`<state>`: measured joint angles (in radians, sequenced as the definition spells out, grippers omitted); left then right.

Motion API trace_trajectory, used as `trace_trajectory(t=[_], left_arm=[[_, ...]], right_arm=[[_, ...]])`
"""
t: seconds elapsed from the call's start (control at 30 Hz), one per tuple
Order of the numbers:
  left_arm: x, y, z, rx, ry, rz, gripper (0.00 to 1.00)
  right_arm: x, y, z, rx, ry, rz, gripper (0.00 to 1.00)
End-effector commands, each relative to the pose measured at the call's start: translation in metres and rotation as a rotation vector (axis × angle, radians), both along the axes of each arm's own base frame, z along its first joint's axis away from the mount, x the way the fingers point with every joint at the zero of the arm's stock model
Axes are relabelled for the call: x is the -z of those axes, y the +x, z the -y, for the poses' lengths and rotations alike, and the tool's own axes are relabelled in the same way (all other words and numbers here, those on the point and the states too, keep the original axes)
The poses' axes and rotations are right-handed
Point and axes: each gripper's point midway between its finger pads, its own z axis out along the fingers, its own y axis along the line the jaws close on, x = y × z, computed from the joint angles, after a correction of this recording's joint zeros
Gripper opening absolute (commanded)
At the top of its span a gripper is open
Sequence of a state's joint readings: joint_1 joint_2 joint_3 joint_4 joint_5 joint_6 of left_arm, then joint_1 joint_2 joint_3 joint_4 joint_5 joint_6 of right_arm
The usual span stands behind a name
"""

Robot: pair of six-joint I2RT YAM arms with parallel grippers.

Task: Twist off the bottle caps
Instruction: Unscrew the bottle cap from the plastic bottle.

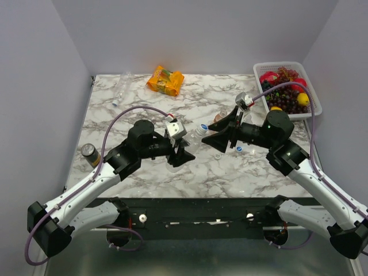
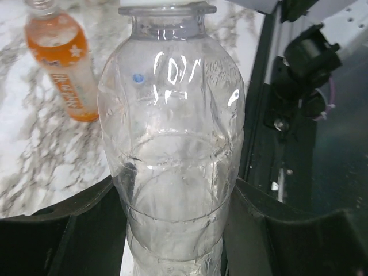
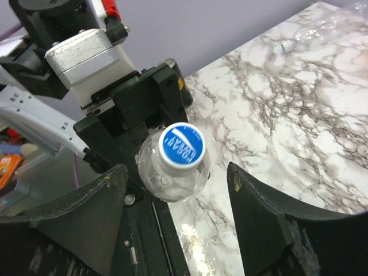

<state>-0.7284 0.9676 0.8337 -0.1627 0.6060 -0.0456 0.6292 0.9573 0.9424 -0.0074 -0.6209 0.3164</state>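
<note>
My left gripper (image 1: 183, 150) (image 2: 172, 224) is shut on the body of a clear bottle (image 1: 194, 141) (image 2: 172, 144) (image 3: 172, 175), which tilts toward the right arm. The bottle's blue cap (image 1: 203, 127) (image 3: 182, 145) sits on its neck. My right gripper (image 1: 208, 133) (image 3: 177, 175) is open, with one finger on each side of that cap and a gap to both. An orange bottle (image 2: 63, 63) stands on the marble beyond, partly hidden in the top view. A loose blue cap (image 1: 238, 148) rests on the table under the right arm. Another clear bottle (image 1: 122, 86) (image 3: 322, 29) lies at the back left.
An orange snack packet (image 1: 165, 80) lies at the back centre. A white basket (image 1: 315, 98) of fruit stands at the back right. A dark can (image 1: 89, 154) stands near the left table edge.
</note>
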Motion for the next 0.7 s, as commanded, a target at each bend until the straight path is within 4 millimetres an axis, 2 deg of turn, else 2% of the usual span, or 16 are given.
trace_trajectory(t=[0.0, 0.07, 0.13, 0.23, 0.4, 0.53, 0.67], left_arm=[[-0.003, 0.047, -0.028, -0.299, 0.085, 0.09, 0.33], [0.005, 0.058, -0.037, -0.377, 0.137, 0.092, 0.32], [0.008, 0.058, -0.037, -0.384, 0.147, 0.091, 0.33], [0.01, 0.059, -0.037, -0.398, 0.163, 0.093, 0.33], [0.016, 0.059, -0.036, -0.404, 0.185, 0.088, 0.33], [0.02, 0.06, -0.035, -0.395, 0.214, 0.101, 0.33], [0.024, 0.061, -0.035, -0.4, 0.229, 0.105, 0.33]], right_arm=[[0.004, 0.03, 0.018, 0.247, 0.002, -0.086, 0.76], [0.01, 0.032, 0.018, 0.282, 0.026, -0.139, 0.73], [0.001, 0.037, 0.016, 0.315, 0.097, -0.148, 0.72], [0.001, 0.044, 0.013, 0.34, 0.14, -0.17, 0.71], [0.002, 0.053, -0.001, 0.322, 0.136, -0.201, 0.65], [-0.002, 0.055, -0.012, 0.297, 0.155, -0.209, 0.63], [0.004, 0.062, -0.017, 0.311, 0.139, -0.238, 0.63]])
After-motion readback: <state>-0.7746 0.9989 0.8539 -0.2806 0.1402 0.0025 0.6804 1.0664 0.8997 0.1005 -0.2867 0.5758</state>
